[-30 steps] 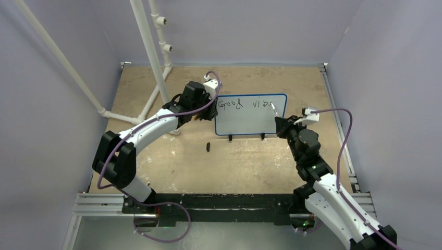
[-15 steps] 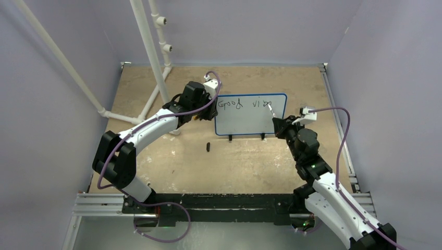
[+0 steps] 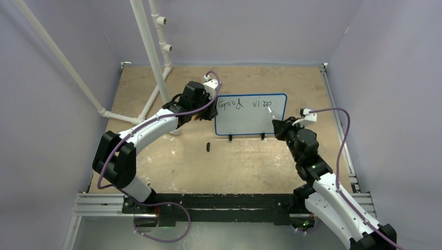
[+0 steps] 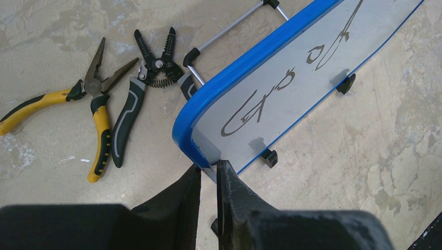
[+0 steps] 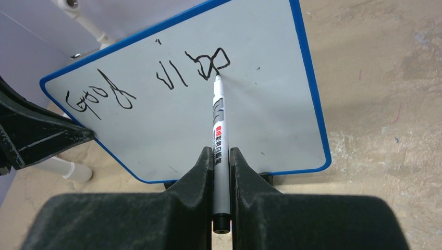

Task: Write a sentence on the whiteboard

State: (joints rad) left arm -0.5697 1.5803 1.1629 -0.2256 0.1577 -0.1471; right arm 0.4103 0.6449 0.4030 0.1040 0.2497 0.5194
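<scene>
The whiteboard (image 3: 245,121), white with a thin blue rim, stands on small black feet at the table's middle. Black writing on its top line reads "Good" and part of a second word (image 5: 208,63). My left gripper (image 4: 208,167) is shut on the board's left edge (image 4: 200,148), also seen in the top view (image 3: 211,112). My right gripper (image 5: 221,152) is shut on a grey marker (image 5: 218,122). The marker's tip touches the board at the last letter. In the top view the right gripper (image 3: 279,125) is at the board's right end.
Yellow-handled pliers (image 4: 88,96) and a black wire stripper (image 4: 138,88) lie behind the board's left end. A small black marker cap (image 3: 208,147) lies in front of the board. White pipes (image 3: 151,52) stand at the back left.
The marker tip has moved a little left and down along the top line, and another stroke has been added to the second word. The left arm has not moved.
</scene>
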